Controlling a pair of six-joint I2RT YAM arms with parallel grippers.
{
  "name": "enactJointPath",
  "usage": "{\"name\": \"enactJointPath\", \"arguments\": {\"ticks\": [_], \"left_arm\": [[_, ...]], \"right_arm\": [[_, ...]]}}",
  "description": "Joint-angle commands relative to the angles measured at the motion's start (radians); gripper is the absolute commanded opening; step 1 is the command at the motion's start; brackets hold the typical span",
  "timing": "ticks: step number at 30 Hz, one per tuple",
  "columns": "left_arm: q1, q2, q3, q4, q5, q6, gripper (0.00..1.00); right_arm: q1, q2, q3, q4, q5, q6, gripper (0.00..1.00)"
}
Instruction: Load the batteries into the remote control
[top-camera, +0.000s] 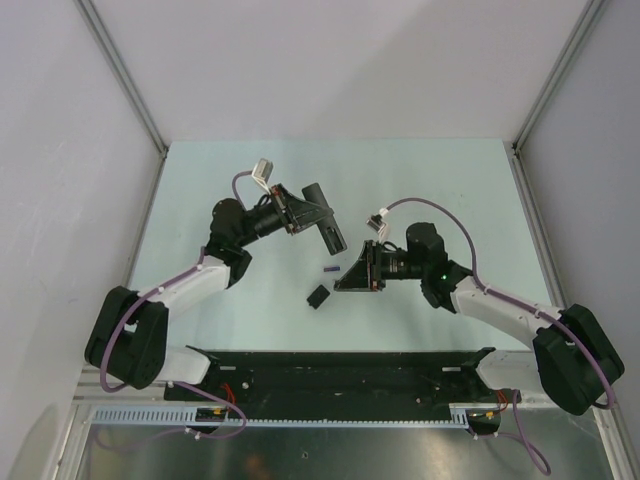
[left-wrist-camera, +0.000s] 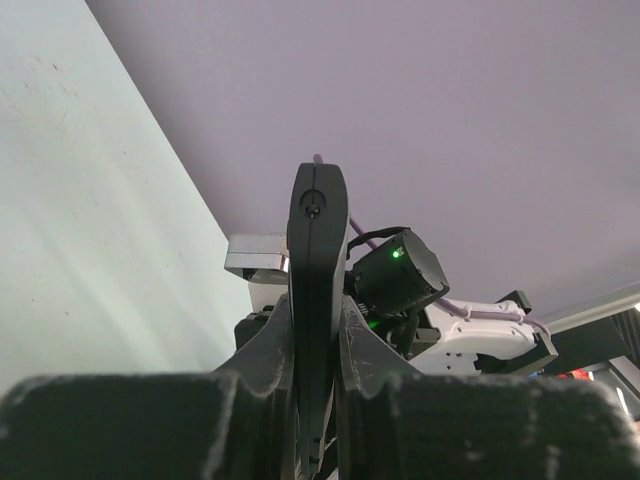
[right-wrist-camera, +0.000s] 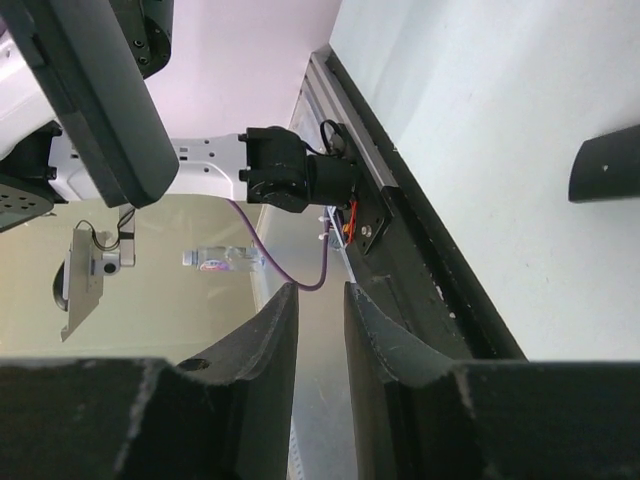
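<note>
My left gripper (top-camera: 316, 214) is shut on the remote control (top-camera: 331, 234), a slim black bar held above the middle of the table. In the left wrist view the remote control (left-wrist-camera: 317, 230) stands edge-on between the left gripper's (left-wrist-camera: 317, 308) fingers. My right gripper (top-camera: 348, 279) hovers just right of a blue-purple battery (top-camera: 332, 268) lying on the table. In the right wrist view the right gripper (right-wrist-camera: 320, 297) has a narrow empty gap between its jaws. The small black cover piece (top-camera: 319, 296) lies on the table and also shows in the right wrist view (right-wrist-camera: 605, 166). The red and dark batteries are not visible.
The pale table (top-camera: 420, 180) is walled by white panels at the back and sides. A black base rail (top-camera: 330, 375) runs along the near edge, also seen in the right wrist view (right-wrist-camera: 420, 260). The left arm's remote end (right-wrist-camera: 95, 95) hangs close above my right gripper.
</note>
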Motion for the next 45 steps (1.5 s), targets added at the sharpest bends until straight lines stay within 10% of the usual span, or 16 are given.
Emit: {"name": "enactJointPath", "arguments": {"ticks": [1, 9, 14, 31, 45], "left_arm": [[0.002, -0.008, 0.008, 0.048, -0.024, 0.000, 0.00], [0.027, 0.013, 0.014, 0.034, -0.040, 0.034, 0.00], [0.083, -0.033, -0.039, 0.015, -0.052, 0.059, 0.00], [0.139, -0.540, -0.309, -0.480, -0.196, 0.280, 0.00], [0.139, -0.585, -0.409, -0.505, -0.055, 0.319, 0.00]], "right_arm": [[-0.015, -0.011, 0.004, 0.044, -0.014, 0.017, 0.29], [-0.057, -0.009, 0.026, -0.009, 0.052, -0.022, 0.32], [-0.008, -0.034, 0.082, -0.377, 0.351, -0.312, 0.35], [0.140, 0.101, 0.185, -0.654, 1.067, -0.492, 0.49], [0.081, 0.267, 0.313, -0.708, 0.962, -0.647, 0.44]]}}
